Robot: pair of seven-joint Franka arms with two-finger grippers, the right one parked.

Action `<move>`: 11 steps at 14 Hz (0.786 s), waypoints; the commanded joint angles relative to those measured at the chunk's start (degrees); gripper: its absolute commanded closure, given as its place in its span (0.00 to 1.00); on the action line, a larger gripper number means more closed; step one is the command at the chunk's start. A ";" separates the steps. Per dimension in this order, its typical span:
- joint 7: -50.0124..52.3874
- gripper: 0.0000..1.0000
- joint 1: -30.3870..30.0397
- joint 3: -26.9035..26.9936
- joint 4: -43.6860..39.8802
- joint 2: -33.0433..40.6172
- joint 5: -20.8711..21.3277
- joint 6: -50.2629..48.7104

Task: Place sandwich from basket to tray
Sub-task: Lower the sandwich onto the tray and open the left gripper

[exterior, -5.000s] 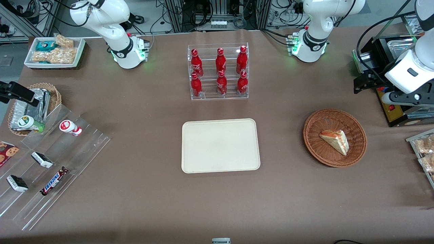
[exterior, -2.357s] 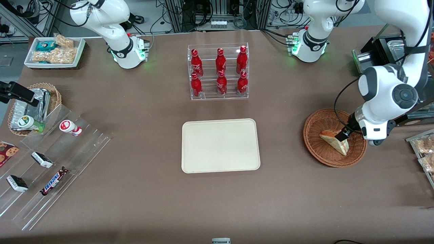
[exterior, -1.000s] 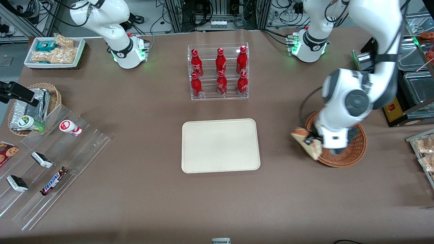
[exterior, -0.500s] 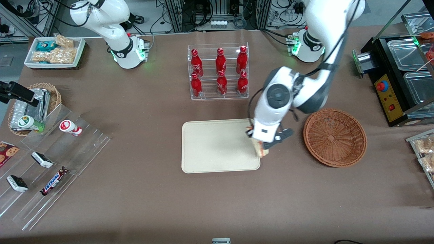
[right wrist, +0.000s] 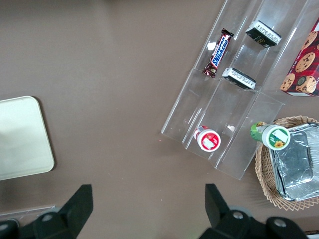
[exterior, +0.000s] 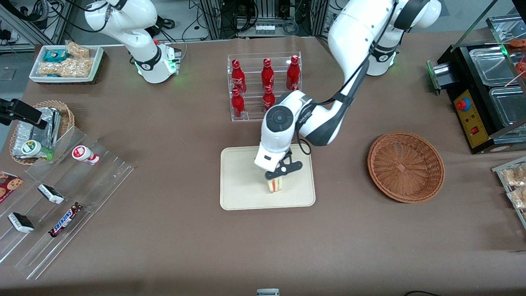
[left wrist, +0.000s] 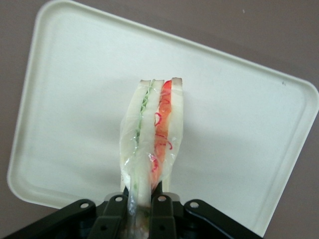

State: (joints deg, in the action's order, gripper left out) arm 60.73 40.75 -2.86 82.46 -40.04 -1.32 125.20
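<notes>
Carried from basket (exterior: 406,166), sandwich (left wrist: 152,144) hangs clamped in claw (left wrist: 142,209), seemingly above tray (left wrist: 249,109).

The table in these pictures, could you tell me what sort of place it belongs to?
Probably a robotics lab staged as a snack counter: a rack of red bottles, a candy bar on clear shelves, and the gripper holding a sandwich over a tray.

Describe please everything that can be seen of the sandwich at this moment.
The sandwich is a wedge of white bread slices with green and red-orange filling layers, wrapped in clear film. It hangs edge-on, held at one end by the gripper, whose fingers are shut on it, above the cream tray. Whether its free end touches the tray cannot be told. The wicker basket holds nothing.
</notes>
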 commanded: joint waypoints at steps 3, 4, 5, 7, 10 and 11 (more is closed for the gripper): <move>-2.02 0.91 1.61 0.93 -1.60 -1.79 0.00 0.40; -3.33 0.91 1.61 0.93 -1.60 -2.49 0.01 1.10; -4.30 0.90 1.70 0.93 -1.60 -2.59 0.01 1.28; -5.19 0.88 1.61 0.93 -1.25 -2.85 0.70 1.89; -3.87 0.16 1.61 0.93 -1.25 -2.94 0.80 2.77; -3.52 0.00 1.61 0.93 -1.33 -2.42 1.23 2.69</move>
State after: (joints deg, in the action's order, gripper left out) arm 56.37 41.79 -2.53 82.15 -42.68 -0.97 127.79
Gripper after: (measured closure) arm 0.744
